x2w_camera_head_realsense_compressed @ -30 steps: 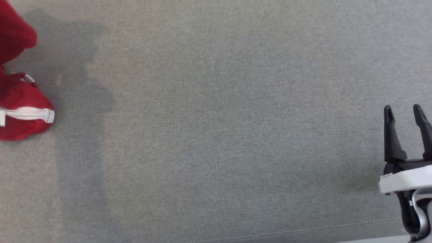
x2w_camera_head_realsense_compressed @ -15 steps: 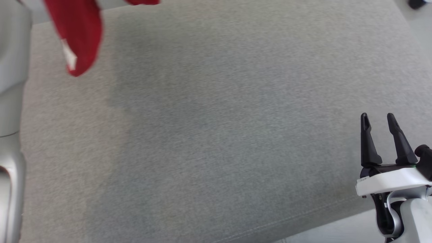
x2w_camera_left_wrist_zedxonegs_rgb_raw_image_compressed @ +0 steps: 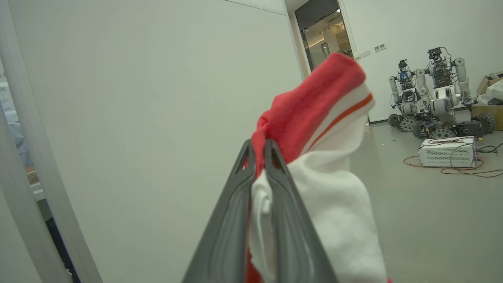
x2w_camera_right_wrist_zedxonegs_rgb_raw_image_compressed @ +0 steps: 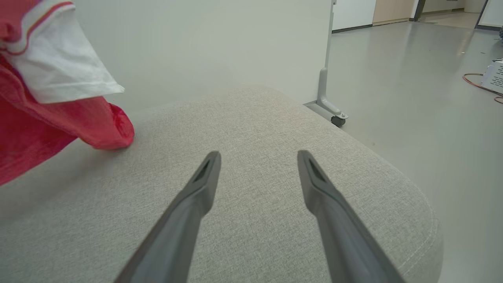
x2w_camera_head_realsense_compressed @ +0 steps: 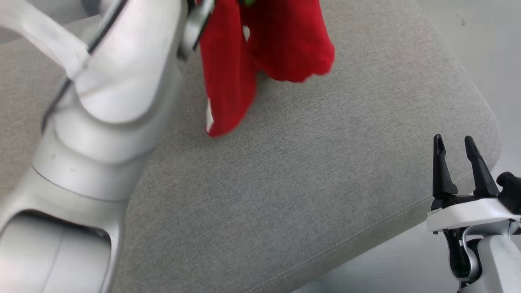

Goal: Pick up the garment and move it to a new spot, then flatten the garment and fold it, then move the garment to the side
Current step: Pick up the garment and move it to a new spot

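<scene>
A second ago the red and white garment (x2w_camera_head_realsense_compressed: 285, 44) was already held up at the left edge of the head view. Now it hangs near the top middle of the head view, beside the pale left arm (x2w_camera_head_realsense_compressed: 106, 93) that has swung in (the camera itself has also shifted, so part of that change is the view's own). The left gripper (x2w_camera_left_wrist_zedxonegs_rgb_raw_image_compressed: 259, 151) is clamped tight on a fold where the red cloth meets the white, orange-striped panel. It pinches near one edge, probably so the rest can drop freely and be carried to a new spot. In the right wrist view the lowest red fold looks to brush the cushion, though I cannot tell whether it truly touches. The right gripper (x2w_camera_head_realsense_compressed: 453, 142) stands with its fingers spread wide and nothing between them. It is parked over the cushion's near right corner, well apart from the cloth and seemingly kept clear until the flattening begins.
</scene>
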{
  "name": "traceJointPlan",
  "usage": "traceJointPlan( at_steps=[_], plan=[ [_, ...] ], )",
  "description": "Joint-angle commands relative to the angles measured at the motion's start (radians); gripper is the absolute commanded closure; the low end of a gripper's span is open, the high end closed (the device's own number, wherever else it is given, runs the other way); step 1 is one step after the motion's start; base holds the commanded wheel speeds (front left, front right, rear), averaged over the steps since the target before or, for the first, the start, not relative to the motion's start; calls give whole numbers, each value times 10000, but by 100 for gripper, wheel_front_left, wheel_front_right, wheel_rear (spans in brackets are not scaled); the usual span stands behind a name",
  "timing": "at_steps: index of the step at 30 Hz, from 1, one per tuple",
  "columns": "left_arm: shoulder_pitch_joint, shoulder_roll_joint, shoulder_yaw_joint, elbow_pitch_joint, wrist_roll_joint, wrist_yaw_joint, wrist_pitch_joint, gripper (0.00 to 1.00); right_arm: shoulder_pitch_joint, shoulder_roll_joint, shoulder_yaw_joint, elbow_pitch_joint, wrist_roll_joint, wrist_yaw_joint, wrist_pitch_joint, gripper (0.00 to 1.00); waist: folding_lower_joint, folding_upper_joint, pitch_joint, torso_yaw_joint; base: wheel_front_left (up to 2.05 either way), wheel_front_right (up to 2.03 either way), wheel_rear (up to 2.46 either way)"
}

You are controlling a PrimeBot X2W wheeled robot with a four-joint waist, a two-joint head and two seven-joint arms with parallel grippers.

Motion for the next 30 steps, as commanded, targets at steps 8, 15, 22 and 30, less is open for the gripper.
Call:
traceJointPlan(
  at_steps=[8,15,22,30],
  plan=[
    [3212,-103,-315,315,-1032,711,-667,100,71,-49,-47,-170,-58,-5,-46,0,0,-1,-205,586,0,0,0],
    [5710,-128,-698,761,-1550,1004,-1082,100,208,-160,56,-201,-122,-5,-46,0,0,-1,-458,928,0,0,0],
    [6689,-147,-957,718,-1765,1179,-1447,0,423,-192,212,-148,-190,-5,-43,0,0,-1,-911,1249,0,0,0],
    [7037,379,-356,-72,-1630,1534,-1760,0,760,-179,270,-259,-425,-5,3,0,0,-1,-1680,1859,0,0,0]
  ],
)
